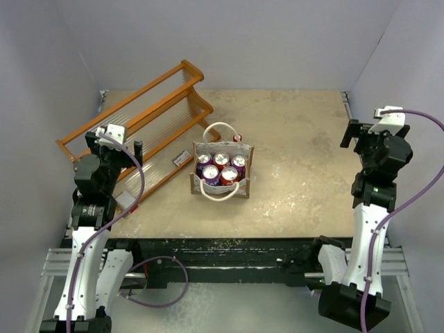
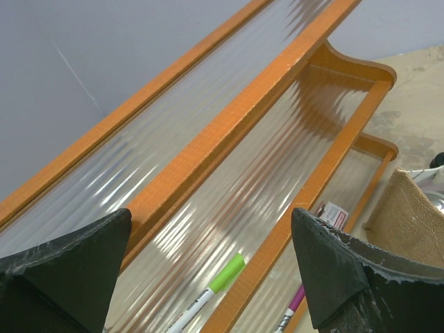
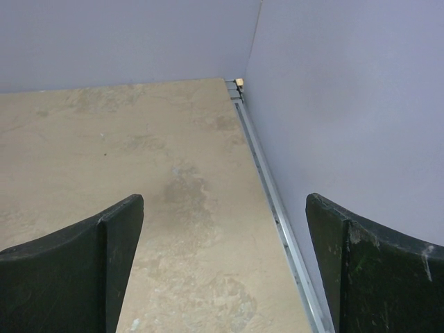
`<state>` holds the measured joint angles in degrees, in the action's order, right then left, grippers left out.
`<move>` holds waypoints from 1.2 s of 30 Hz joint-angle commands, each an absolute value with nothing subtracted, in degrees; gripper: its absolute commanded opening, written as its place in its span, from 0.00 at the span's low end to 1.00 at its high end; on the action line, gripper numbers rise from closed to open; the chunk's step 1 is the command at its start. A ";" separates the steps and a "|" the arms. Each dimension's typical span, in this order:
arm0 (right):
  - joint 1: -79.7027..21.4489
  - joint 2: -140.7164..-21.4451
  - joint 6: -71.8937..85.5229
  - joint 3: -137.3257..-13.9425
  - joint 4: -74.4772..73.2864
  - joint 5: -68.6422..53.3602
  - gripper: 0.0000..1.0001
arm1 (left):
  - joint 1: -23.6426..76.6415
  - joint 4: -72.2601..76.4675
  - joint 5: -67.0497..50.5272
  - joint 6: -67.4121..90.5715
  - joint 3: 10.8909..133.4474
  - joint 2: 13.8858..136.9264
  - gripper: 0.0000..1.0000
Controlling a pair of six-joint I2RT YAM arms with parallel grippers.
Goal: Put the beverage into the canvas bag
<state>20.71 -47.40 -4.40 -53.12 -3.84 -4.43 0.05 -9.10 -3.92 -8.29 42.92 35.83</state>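
The tan boxy canvas bag (image 1: 220, 188) could be tipped by a snagged white rope handle (image 1: 220, 124); left fingers (image 2: 76, 267) and right fingers (image 3: 87, 253) are held wide, empty.

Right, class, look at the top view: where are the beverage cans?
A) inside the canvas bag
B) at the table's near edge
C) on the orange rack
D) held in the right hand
A: the cans stand clustered inside the canvas bag, while the left hand and right hand are open and empty.
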 commanded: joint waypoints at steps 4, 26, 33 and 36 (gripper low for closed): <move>21.49 -44.85 -6.23 -51.44 2.29 -9.19 1.00 | -0.52 -8.79 -6.63 -9.04 45.05 35.07 0.99; 23.07 -46.37 -5.62 -49.88 1.81 -10.78 1.00 | -1.88 -6.86 -2.07 -9.92 43.30 35.01 0.99; 24.49 -46.02 -5.91 -49.06 3.12 -11.48 1.00 | -2.46 -7.02 -2.77 -9.23 43.60 35.44 0.99; 25.04 -46.89 -5.80 -48.98 3.12 -11.69 1.00 | -2.74 -7.03 -3.55 -9.49 43.42 35.97 0.99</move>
